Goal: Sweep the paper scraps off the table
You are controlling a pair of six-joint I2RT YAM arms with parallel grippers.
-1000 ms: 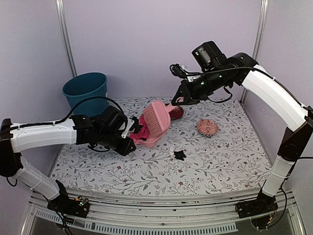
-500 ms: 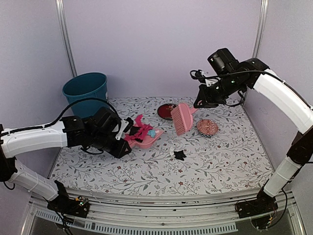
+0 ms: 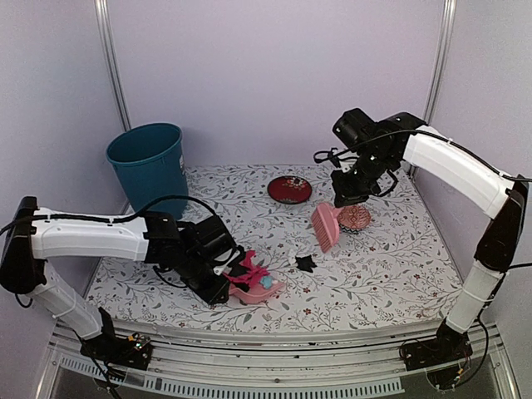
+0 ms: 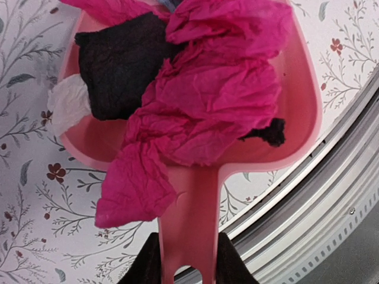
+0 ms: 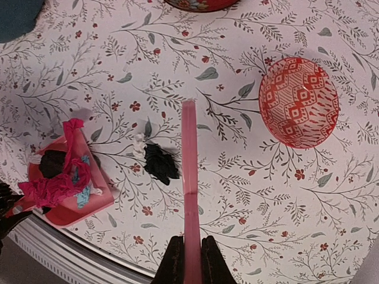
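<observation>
My left gripper [image 3: 226,278] is shut on the handle of a pink dustpan [image 3: 256,288] held low by the table's near edge. In the left wrist view the handle [image 4: 190,236] sits between my fingers. The pan holds paper scraps: crumpled hot pink [image 4: 213,100], black [image 4: 118,65] and a white bit [image 4: 68,103]. My right gripper [image 3: 347,195] is shut on a pink brush [image 3: 326,226] that hangs bristles-down over the table [image 3: 374,274]. A loose black scrap [image 3: 306,263] with a white bit [image 5: 138,144] lies just left of the brush [image 5: 189,177].
A teal bin [image 3: 148,158] stands at the back left. A dark-red plate [image 3: 289,189] lies at the back middle. A red patterned dish [image 3: 356,218] sits right beside the brush. The metal rail [image 3: 274,341] runs along the front edge, close to the dustpan.
My left arm has carried the loaded dustpan from the table's middle toward the near edge. My right arm has swung the brush right and down, next to the patterned dish.
</observation>
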